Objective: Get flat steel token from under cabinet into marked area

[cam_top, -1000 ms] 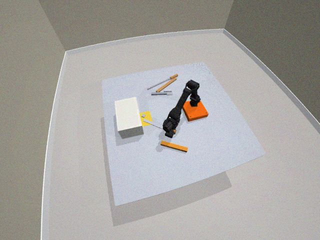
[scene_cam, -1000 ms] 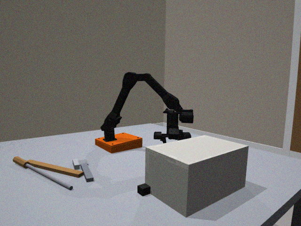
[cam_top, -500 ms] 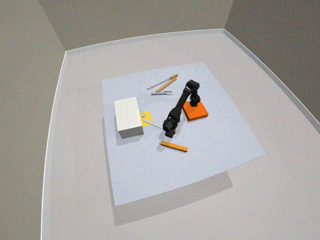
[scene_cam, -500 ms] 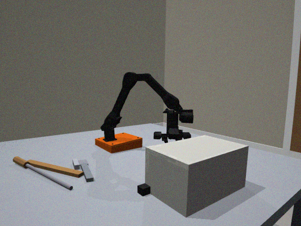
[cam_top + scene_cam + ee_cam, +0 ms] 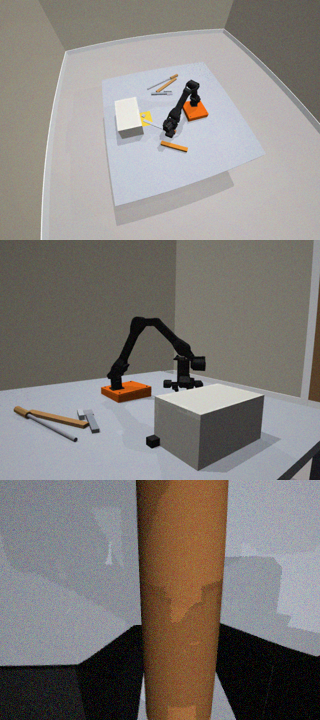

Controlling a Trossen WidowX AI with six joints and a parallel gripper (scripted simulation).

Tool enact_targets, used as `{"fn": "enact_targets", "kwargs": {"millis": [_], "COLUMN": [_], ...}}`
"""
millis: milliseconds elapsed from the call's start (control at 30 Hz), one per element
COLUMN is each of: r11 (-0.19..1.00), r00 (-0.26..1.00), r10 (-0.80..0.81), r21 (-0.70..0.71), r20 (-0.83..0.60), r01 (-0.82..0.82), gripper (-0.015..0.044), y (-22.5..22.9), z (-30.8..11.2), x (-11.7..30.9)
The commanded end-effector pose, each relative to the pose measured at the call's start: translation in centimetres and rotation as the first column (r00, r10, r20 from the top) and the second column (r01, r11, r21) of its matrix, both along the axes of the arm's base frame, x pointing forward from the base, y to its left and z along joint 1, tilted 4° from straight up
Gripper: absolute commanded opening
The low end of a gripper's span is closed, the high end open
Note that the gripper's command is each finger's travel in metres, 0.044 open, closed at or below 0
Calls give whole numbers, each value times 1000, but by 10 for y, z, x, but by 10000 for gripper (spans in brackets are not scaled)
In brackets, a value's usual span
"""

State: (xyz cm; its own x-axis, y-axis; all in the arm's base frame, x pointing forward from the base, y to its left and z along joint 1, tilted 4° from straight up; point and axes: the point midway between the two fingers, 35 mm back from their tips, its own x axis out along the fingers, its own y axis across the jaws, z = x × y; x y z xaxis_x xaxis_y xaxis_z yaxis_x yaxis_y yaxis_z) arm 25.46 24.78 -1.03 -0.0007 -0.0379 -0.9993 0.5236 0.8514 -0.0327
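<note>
The marked yellow area (image 5: 148,115) lies in front of the white cabinet (image 5: 127,113) (image 5: 209,400). The small grey token (image 5: 143,115) lies on the yellow near the cabinet's front; a slim gap seems to part them. A thin tool has a flat grey blade (image 5: 147,121) over the yellow, a little apart from the token, and a round wooden handle (image 5: 175,131) (image 5: 182,540). My gripper (image 5: 175,632) (image 5: 183,389) is shut on this handle, low over the table. The fingers are hidden from above. Whether the blade touches the table is unclear.
An orange-brown bar (image 5: 174,146) lies beyond the gripper, away from the arm's base (image 5: 195,110). On the other side lie a rod with a wooden grip (image 5: 158,83), a wooden stick (image 5: 166,85) and a grey forked piece (image 5: 158,93). A black block (image 5: 152,441) is beside the cabinet.
</note>
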Motion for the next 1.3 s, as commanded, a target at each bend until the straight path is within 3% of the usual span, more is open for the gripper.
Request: {"fn": "enact_targets", "kwargs": {"millis": [0, 1067, 1267], "r11": [1000, 1000, 1000], "r00": [1000, 1000, 1000], "r10": [-1, -9, -6], "r21": [-1, -2, -4], "r20": [0, -1, -7], "r01": [1, 9, 6], "gripper": [0, 0, 157], "y": [2, 32, 29], "z": [1, 0, 0], "x": [-3, -48, -44]}}
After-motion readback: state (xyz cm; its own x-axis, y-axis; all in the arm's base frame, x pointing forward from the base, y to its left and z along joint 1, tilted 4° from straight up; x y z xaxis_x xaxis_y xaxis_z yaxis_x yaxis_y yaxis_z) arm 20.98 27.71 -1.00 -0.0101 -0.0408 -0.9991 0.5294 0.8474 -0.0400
